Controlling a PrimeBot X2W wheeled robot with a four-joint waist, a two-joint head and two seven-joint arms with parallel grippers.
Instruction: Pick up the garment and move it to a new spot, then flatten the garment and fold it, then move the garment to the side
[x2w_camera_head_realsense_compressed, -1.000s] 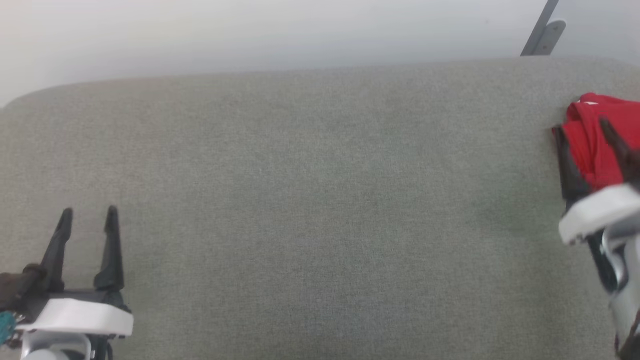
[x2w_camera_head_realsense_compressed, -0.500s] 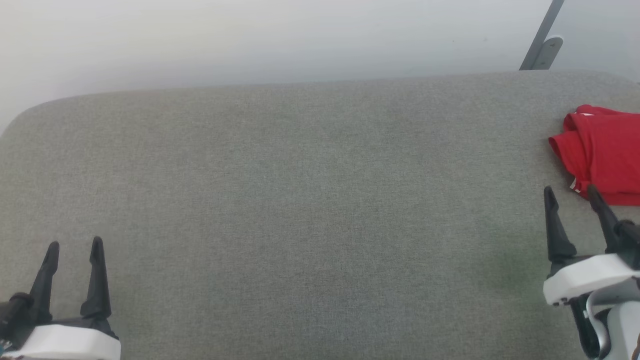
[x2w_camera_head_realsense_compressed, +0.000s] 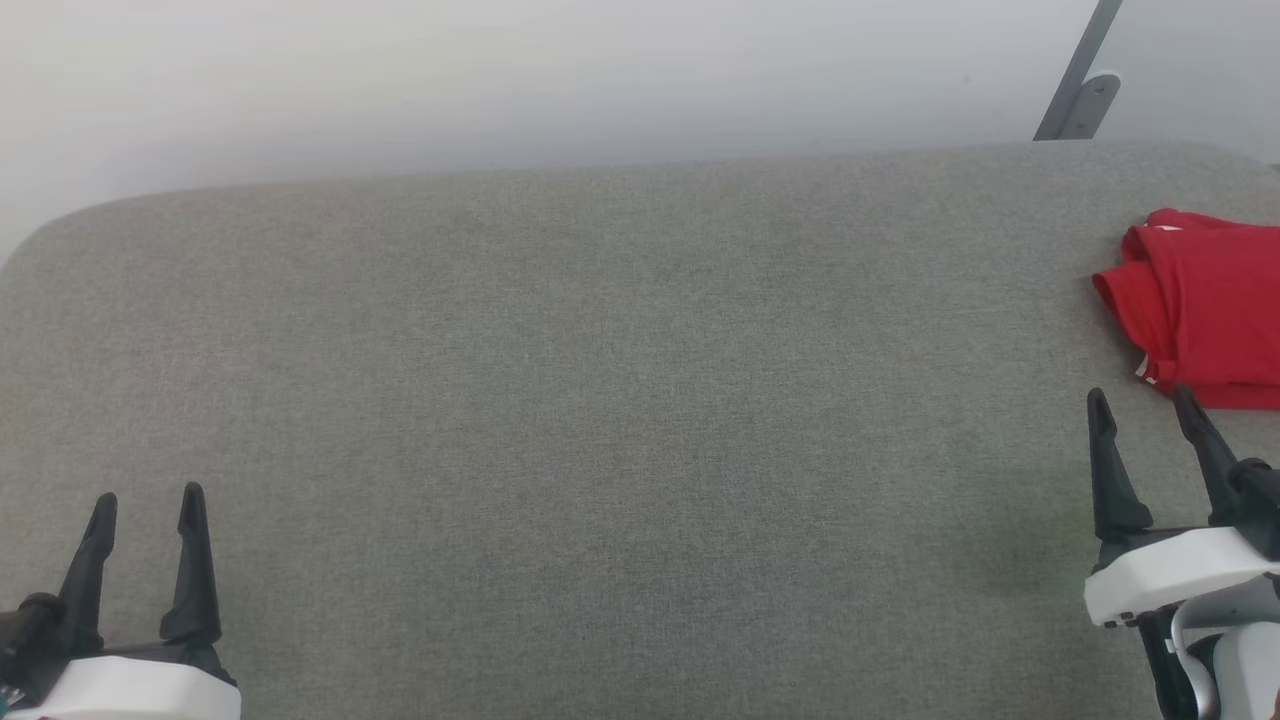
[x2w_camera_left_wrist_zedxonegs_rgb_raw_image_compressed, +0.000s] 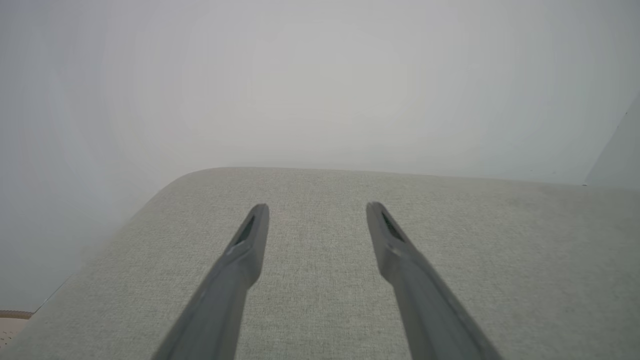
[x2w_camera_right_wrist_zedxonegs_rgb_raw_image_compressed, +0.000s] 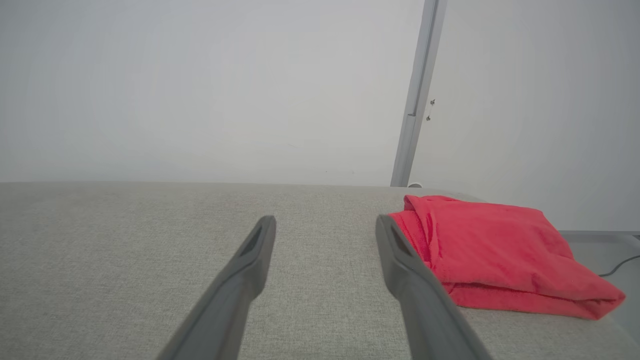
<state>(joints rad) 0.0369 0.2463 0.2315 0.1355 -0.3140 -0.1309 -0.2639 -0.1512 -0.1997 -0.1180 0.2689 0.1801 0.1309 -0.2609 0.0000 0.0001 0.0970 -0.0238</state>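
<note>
left gripper (x2w_camera_head_realsense_compressed: 148, 495) low left, fingers spread, empty. right gripper (x2w_camera_head_realsense_compressed: 1140, 393) low right, fingers spread too, holding nothing, tips just short of the garment (x2w_camera_head_realsense_compressed: 1205, 300), not touching it. both sit over the grey table (x2w_camera_head_realsense_compressed: 600, 400). garment lies as a folded red bundle at the table's far right edge, well apart from the left gripper. judging by that, the last step, move to the side, looks done. next: no grab needed, just park the arms away from the fold. grey pole (x2w_camera_head_realsense_compressed: 1080, 80) behind.
</note>
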